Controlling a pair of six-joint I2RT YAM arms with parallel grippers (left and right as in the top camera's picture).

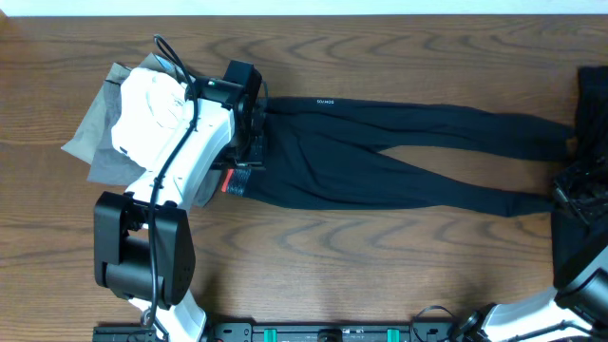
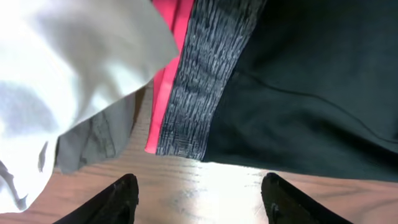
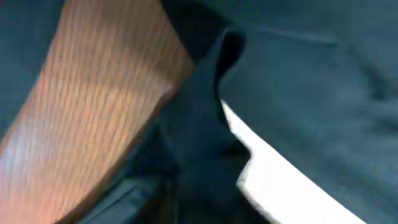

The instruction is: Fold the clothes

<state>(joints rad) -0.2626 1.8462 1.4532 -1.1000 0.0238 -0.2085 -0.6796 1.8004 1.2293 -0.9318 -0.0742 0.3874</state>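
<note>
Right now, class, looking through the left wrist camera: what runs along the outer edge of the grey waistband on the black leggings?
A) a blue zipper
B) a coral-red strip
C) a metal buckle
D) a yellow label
B: a coral-red strip lies right against the grey waistband of the black leggings; no zipper, label or buckle shows there.

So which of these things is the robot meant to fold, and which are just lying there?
For the job:
long black leggings with a grey, coral-edged waistband
crumpled white garment
grey cloth under the white one
black cloth at the right edge

Not for folding:
brown wooden table underneath everything
</note>
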